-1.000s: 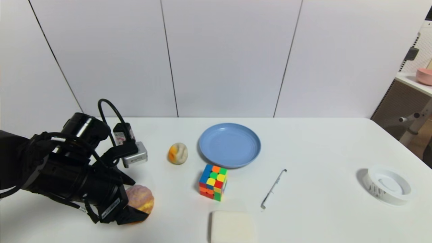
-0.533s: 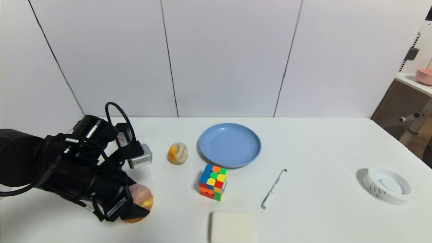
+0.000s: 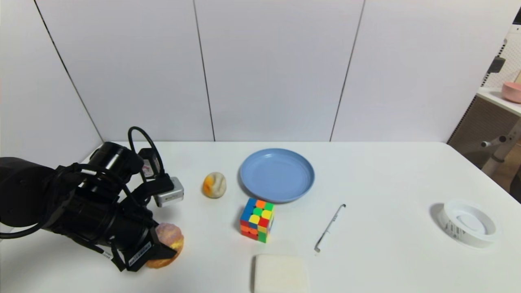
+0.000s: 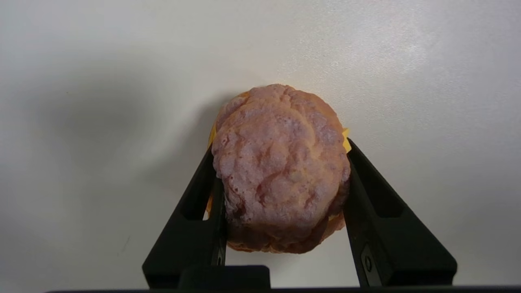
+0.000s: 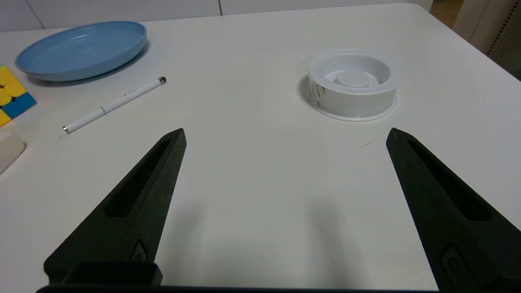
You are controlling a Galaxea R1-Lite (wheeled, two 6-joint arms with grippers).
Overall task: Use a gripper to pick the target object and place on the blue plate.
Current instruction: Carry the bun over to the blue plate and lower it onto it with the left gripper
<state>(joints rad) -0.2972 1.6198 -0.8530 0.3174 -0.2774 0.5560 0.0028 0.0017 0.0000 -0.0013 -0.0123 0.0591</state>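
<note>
Left end effector (image 4: 281, 162) around upright bun (image 4: 281, 167)

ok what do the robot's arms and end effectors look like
The left arm is bulky and black, with looping black cables, a small silver box and a white label strip. The left end effector and right end effector each have two matte black, tapering fingers with recessed slots.

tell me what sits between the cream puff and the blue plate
In the head view, the puzzle cube sits between the cream puff and blue plate.
</note>
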